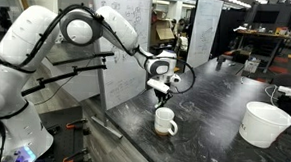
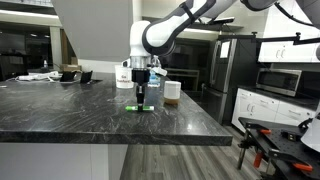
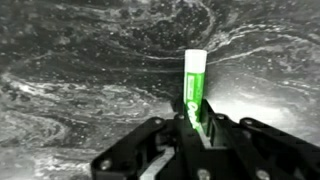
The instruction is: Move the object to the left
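The object is a thin green stick (image 3: 196,88) with a white end, like a marker. In the wrist view it stands out from between my gripper's (image 3: 197,122) two fingers, which are shut on its lower part. In an exterior view the gripper (image 2: 141,97) points straight down just over the dark marbled counter (image 2: 70,105), with a bit of green (image 2: 143,107) at its tips by the surface. In an exterior view the gripper (image 1: 162,92) hangs just behind a white mug (image 1: 165,121); the stick is too small to make out there.
A large white bucket-like cup (image 1: 264,123) stands on the counter to one side. The white mug also shows behind the gripper (image 2: 172,92). The counter's edge (image 2: 215,128) lies beyond the gripper. Clutter sits at the far end (image 2: 68,74).
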### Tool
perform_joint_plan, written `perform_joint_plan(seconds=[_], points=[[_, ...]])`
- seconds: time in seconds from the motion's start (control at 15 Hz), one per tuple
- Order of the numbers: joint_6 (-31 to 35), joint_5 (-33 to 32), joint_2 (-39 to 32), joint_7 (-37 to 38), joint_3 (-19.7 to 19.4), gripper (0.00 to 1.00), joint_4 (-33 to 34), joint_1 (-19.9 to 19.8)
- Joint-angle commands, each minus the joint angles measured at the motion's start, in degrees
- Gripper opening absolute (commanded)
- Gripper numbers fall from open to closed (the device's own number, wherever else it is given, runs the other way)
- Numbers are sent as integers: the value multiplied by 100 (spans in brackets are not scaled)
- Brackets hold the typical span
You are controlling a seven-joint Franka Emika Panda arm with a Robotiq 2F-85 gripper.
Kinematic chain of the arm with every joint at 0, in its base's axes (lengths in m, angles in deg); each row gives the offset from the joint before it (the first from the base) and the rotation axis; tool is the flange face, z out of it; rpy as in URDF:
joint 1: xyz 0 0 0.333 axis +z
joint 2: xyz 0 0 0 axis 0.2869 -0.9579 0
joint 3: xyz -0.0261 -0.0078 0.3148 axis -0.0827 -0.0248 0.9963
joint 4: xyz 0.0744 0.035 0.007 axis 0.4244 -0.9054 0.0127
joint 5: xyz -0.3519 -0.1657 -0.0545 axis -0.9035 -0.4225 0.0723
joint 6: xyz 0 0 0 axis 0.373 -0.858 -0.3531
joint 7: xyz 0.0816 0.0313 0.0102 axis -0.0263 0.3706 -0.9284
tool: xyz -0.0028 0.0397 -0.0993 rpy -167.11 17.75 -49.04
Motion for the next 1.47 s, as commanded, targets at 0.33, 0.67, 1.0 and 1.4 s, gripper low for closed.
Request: perform_joint_plan(seconds=[0.33,0.67,1.0,1.4], points=[[605,-63,1238,728,189,5,-1955,619],[1808,-111,1878,914,166,5,-3027,698],[1974,-327,2197,963,-49,5,-3478,676],[1820,-584,2239,1028,-264,66,-3386,645]])
